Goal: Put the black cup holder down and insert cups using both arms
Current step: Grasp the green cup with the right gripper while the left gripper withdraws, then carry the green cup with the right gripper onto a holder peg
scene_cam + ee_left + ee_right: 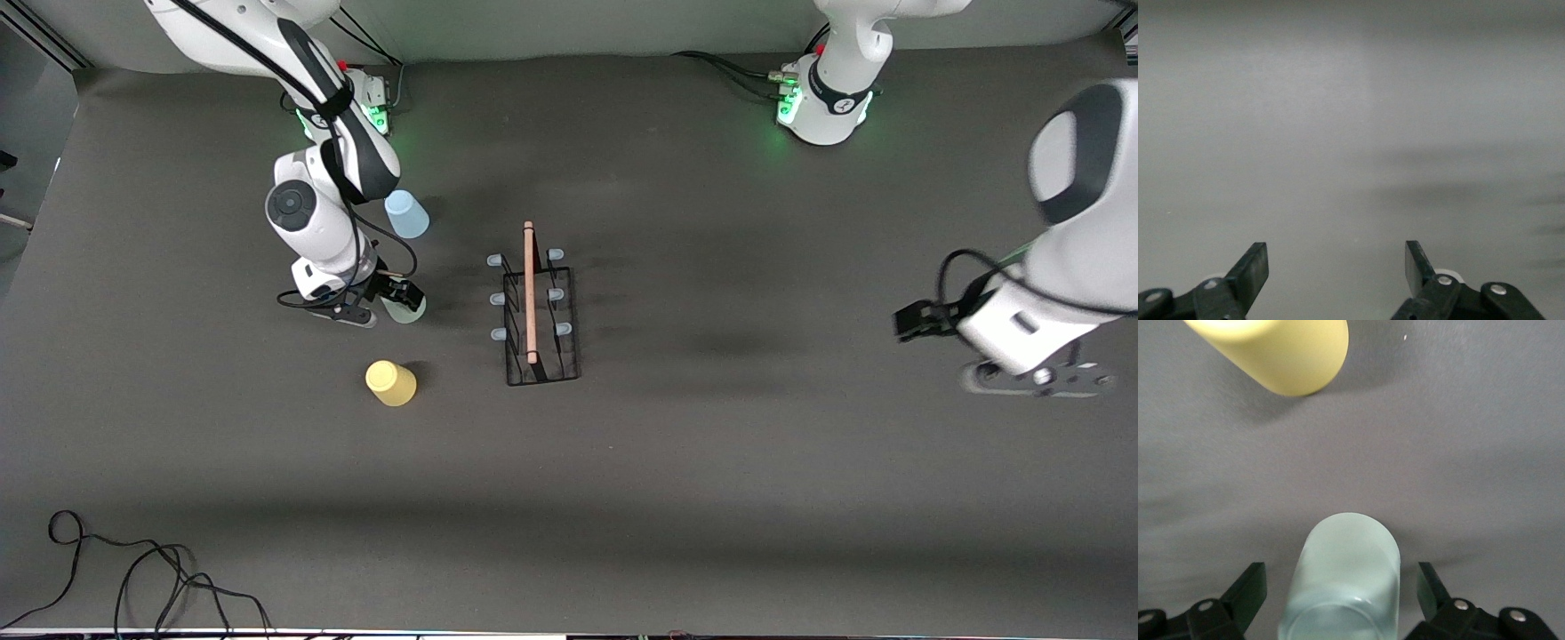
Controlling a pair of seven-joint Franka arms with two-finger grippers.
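Toward the right arm's end of the table, the right gripper [391, 302] has its jaws spread wide around the pale grey-green cup [1341, 580], which stands upside down on the mat between the fingers [1245, 590] without either pad pressing it yet. The light blue cup [406, 214] stands just farther from the front camera, and the yellow cup [390, 383] nearer to it, both also inverted. At the middle of the table the black cup holder [538, 307] stands upright, its wooden handle on top and all six pegs bare. Over the left arm's end, the left gripper [1337, 267] hangs released and empty above bare mat, on the move. The tapered, smooth cup could squirt out or tip if the fingers close off-centre, and a skewed grip would make seating it on a peg harder.
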